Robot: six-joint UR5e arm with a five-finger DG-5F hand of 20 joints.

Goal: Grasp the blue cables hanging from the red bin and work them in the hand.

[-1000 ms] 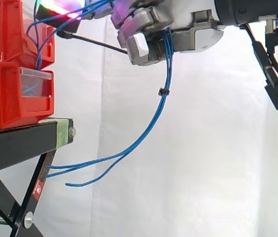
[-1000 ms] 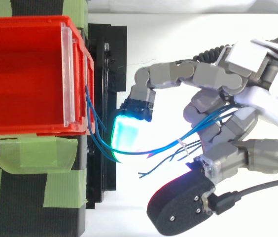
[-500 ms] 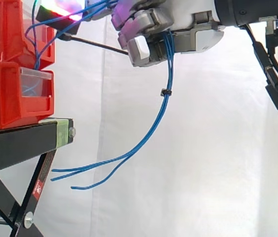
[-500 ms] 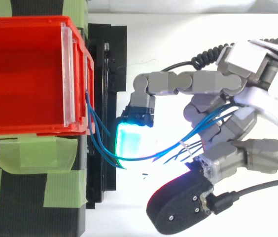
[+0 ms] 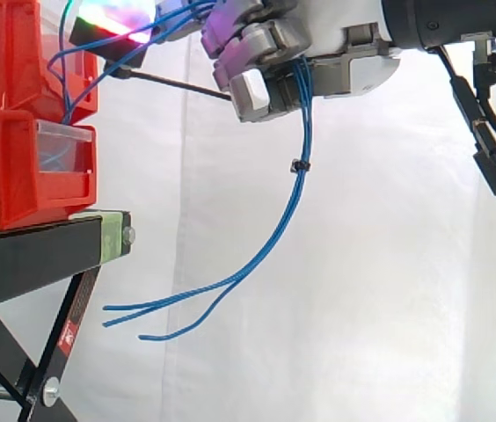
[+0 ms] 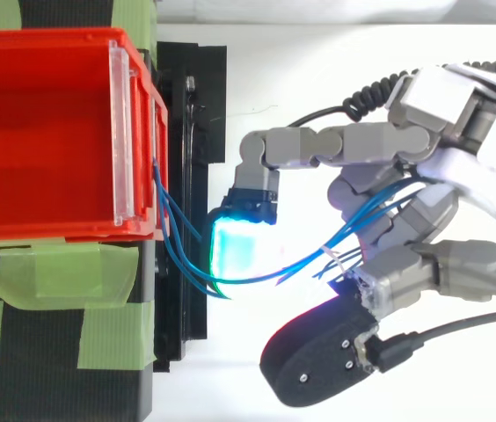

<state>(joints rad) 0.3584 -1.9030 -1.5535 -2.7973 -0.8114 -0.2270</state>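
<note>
Top view, hand (image 6: 472, 180): closed round the blue cables (image 5: 305, 123), bent fingers (image 6: 380, 220) clamping the bundle against the palm; reaches with another finger toward the upper red bin (image 6: 54, 35).
Fingertip pad (image 6: 235, 251): glows cyan, hangs just beside the black stand (image 6: 186, 132), close to the cables and apart from the bin; contact with the cables not clear.
Side view, hand (image 5: 327, 48): sits high, level with the upper red bin, on the arm entering from the right.
Blue cables: run from the front of the lower red bin across to the hand, pass through the grip, then drop in a long curve back toward the stand, ending loose in mid-air.
Cable tie (image 5: 299, 165): small, dark, binds the hanging strands a little below the hand.
Lower red bin (image 5: 10, 167): stacked beneath the upper one, on the black stand.
Green tape (image 6: 63, 272): on the stand, beside the bin.
White curtain (image 5: 362, 264): behind everything.
</note>
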